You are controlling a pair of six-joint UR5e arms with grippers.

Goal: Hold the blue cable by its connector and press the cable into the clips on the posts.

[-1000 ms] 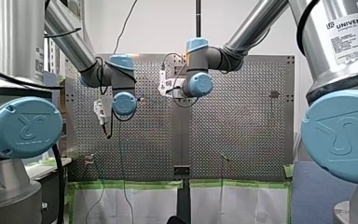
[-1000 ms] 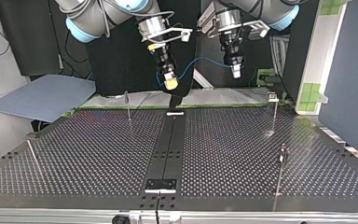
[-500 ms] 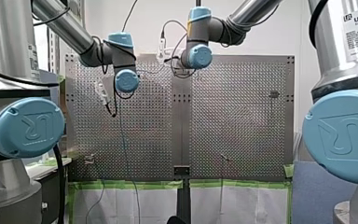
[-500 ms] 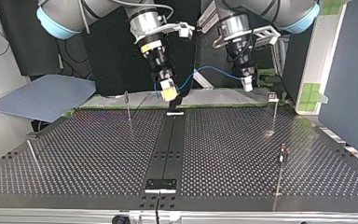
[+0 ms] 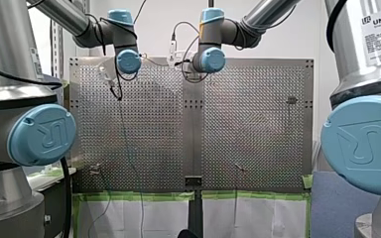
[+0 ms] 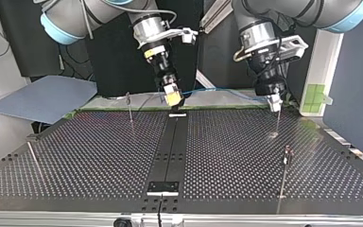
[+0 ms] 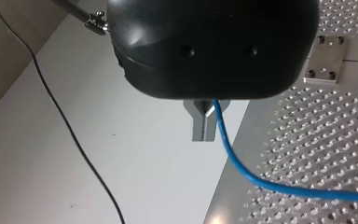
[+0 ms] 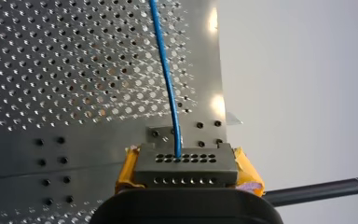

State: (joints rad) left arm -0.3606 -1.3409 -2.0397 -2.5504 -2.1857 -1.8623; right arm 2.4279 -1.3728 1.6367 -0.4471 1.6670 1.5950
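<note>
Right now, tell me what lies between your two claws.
The thin blue cable spans the gap, running from my right claw with yellow pads to my left claw. The top view shows this best.

In the top view, at the table's (image 6: pixel 99 156) far edge, I see the blue cable (image 6: pixel 231 90) stretched between my right gripper (image 6: pixel 173 98), with yellow pads, and my left gripper (image 6: pixel 275 100), just above the far right post (image 6: pixel 278 120).
</note>
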